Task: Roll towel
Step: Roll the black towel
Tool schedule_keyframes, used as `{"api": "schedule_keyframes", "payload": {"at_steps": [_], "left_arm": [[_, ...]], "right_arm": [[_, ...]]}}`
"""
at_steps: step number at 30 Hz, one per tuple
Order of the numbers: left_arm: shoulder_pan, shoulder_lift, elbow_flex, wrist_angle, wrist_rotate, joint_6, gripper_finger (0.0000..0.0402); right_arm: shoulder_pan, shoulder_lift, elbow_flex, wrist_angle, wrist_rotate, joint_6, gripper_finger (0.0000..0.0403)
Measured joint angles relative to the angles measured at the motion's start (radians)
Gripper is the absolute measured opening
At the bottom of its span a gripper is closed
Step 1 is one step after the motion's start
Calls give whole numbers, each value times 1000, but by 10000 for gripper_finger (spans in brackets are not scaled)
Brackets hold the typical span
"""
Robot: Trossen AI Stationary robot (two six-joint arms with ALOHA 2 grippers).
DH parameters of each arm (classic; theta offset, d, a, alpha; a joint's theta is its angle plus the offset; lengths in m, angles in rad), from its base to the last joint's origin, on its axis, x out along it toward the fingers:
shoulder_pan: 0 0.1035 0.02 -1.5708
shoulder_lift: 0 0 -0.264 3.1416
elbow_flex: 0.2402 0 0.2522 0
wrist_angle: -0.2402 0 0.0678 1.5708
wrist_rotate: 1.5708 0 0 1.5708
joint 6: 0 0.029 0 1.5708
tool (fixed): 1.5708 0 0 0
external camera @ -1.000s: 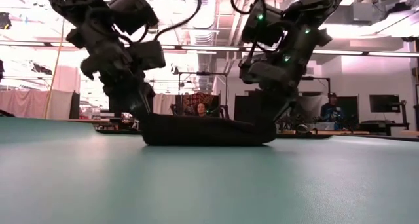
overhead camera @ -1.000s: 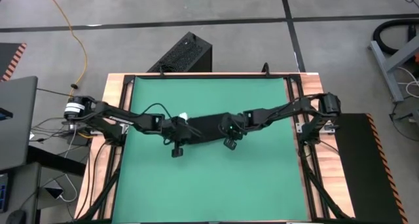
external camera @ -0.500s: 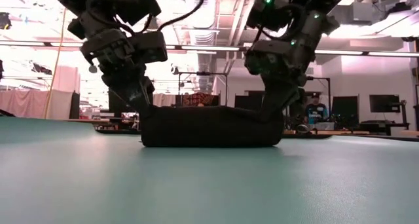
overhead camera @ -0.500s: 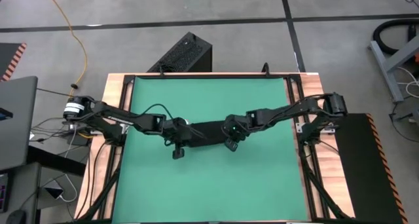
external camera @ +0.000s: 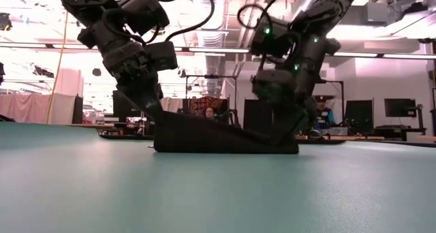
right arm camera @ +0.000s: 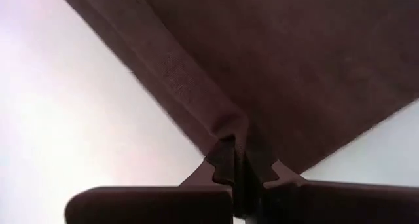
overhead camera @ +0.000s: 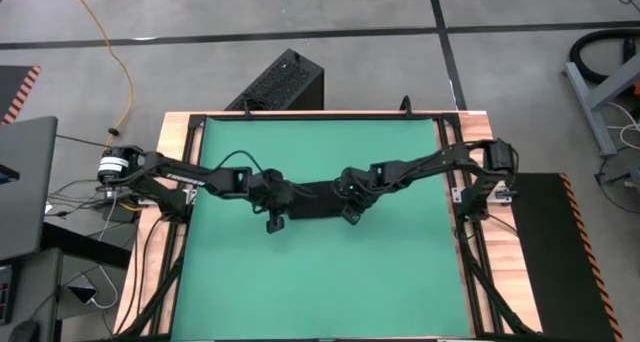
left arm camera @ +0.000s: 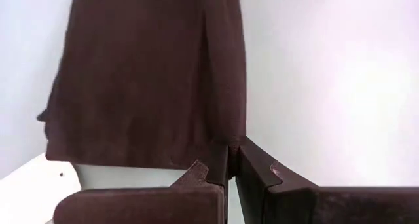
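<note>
The black towel (overhead camera: 315,198) lies bunched on the middle of the green mat (overhead camera: 320,282), its underside resting on the mat (external camera: 225,146). My left gripper (overhead camera: 287,197) is shut on its left end, and my right gripper (overhead camera: 343,195) is shut on its right end. In the low view the cloth stands highest at my left gripper (external camera: 155,114) and slopes down toward my right gripper (external camera: 286,134). A white tag (left arm camera: 39,185) shows beside the towel's edge in the left wrist view. My left gripper pinches the towel's edge (left arm camera: 222,142) between its two fingers, coming slanting down from the table's left. That end is raised off the mat while the rest lies on it. My right gripper pinches a folded hem of the towel (right arm camera: 229,129) between its two fingers, pointing steeply down from the table's right. The cloth there puckers at the fingers and stays low, near the mat.
A black ribbed box (overhead camera: 280,82) stands on the floor beyond the table's far edge. The wooden table rim (overhead camera: 180,122) frames the mat. Open green mat lies on the near and far sides of the towel. A person sits far off in the room (external camera: 323,116).
Both grippers have stayed shut on the towel. The cloth, a low flat bundle a second ago, was drawn up at both ends. Since then the right end has come back down, so the top now slopes from left to right. The bundle has shifted slightly toward the table's right.
</note>
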Motion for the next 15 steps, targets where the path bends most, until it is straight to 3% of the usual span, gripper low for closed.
{"api": "schedule_keyframes", "payload": {"at_steps": [4,7,15], "left_arm": [[6,0,-55,57,-12,-18,0],[7,0,-84,74,-76,-23,0],[10,2,-96,81,-142,-7,0]], "right_arm": [[-1,49,4,24,-1,-10,17],[-1,66,4,44,-3,-16,17],[-1,65,2,42,3,-17,17]]}}
